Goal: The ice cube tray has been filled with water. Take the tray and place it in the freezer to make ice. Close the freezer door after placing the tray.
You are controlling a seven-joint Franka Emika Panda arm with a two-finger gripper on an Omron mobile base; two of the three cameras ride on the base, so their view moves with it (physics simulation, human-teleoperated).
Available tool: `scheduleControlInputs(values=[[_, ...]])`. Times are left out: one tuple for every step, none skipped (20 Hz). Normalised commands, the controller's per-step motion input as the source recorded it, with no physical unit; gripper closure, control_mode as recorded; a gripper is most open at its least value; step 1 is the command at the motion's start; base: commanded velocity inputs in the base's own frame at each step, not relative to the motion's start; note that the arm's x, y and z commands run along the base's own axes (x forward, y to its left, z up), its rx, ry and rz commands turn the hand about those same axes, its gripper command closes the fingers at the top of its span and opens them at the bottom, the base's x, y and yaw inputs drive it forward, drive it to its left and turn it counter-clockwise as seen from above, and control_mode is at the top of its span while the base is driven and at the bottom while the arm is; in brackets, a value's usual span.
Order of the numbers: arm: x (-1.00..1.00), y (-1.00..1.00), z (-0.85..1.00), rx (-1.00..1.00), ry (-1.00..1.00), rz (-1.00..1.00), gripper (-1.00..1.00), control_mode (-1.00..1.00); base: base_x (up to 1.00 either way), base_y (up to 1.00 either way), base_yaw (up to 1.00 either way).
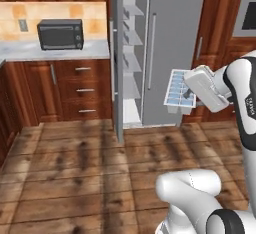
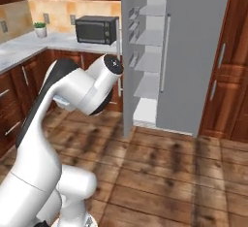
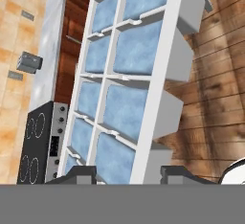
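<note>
Kitchen, rendered: brown wood plank floor [image 1: 75, 173] with dark grain streaks, reddish wood cabinets [image 1: 75, 90] with silver bar pulls, tan tiled wall [image 1: 60, 13].

Bench [image 1: 50, 50]: pale grey speckled top, running along the left wall and the back wall. It carries a black microwave [image 1: 60, 34] and, in the right base view, a small green plant in a white pot [image 2: 40, 28].

Freezer [image 1: 175, 48]: tall grey two-door unit between the wood cabinets. Left door [image 1: 118, 63] swung wide open, seen edge-on, with small bins on its inner face. Interior shows pale grey flat shelves [image 1: 131, 63] stacked one above another. Right door shut, plain grey, with a long vertical silver handle [image 1: 151, 50].

Ice cube tray [image 1: 179, 90]: white rectangular frame, two rows of square cells, held in the air in front of the shut right door, well above the floor and outside the freezer. It is roughly level, cells facing up. Water [image 3: 136, 46]: pale blue, mottled fill in each cell.

End effector [image 3: 127, 173]: two dark fingertips stand on either side of the tray's near end, clamped on the ice cube tray.
</note>
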Motion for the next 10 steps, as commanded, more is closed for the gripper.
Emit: scheduleControlInputs(values=[[0.00, 0.00, 0.00, 0.00, 0.00, 0.00, 1.00, 1.00, 0.48, -0.15, -0.11], [0.00, 0.00, 0.00, 0.00, 0.00, 0.00, 1.00, 1.00, 0.59, -0.24, -0.08], [0.00, 0.00, 0.00, 0.00, 0.00, 0.00, 1.00, 1.00, 0.71, -0.26, -0.06], [0.00, 0.00, 0.00, 0.00, 0.00, 0.00, 1.00, 1.00, 0.80, -0.24, -0.04], [0.00, 0.00, 0.00, 0.00, 0.00, 0.00, 1.00, 1.00, 0.86, -0.24, -0.03], [0.00, 0.00, 0.00, 0.00, 0.00, 0.00, 1.00, 1.00, 0.89, -0.25, -0.03], [0.00, 0.00, 0.00, 0.00, 0.00, 0.00, 1.00, 1.00, 0.87, -0.29, -0.02], [0.00, 0.00, 0.00, 0.00, 0.00, 0.00, 1.00, 1.00, 0.83, -0.34, -0.02], [0.00, 0.00, 0.00, 0.00, 0.00, 0.00, 1.00, 1.00, 0.79, -0.37, -0.01], [0.00, 0.00, 0.00, 0.00, 0.00, 0.00, 1.00, 1.00, 0.77, -0.39, -0.01]])
